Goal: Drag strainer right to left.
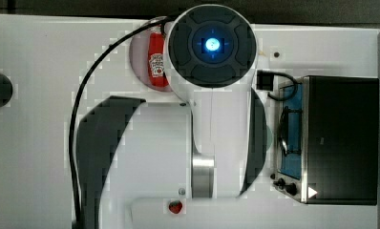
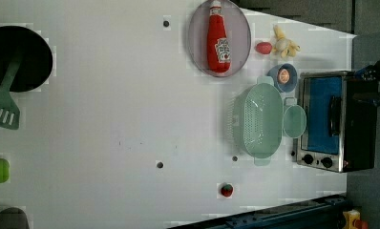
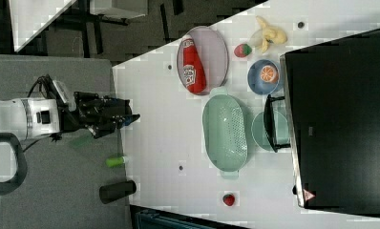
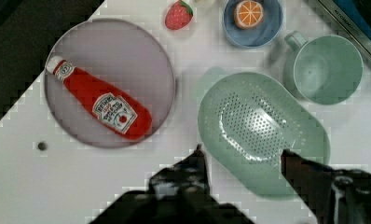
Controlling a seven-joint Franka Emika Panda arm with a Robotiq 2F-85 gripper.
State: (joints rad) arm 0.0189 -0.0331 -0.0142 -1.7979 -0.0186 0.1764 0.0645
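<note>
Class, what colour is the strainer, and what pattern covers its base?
Pale mint green strainer, with a grid of small holes; clearest in the wrist view.

**Arm raised, jaws apart**

The white arm [image 1: 212, 95] hangs folded over the table in the top view, its wrist pointing down. In the right view the black gripper [image 3: 131, 117] sits at the wrist's end. The wrist view shows both fingers [image 4: 195, 170] spread apart, holding nothing.
</note>
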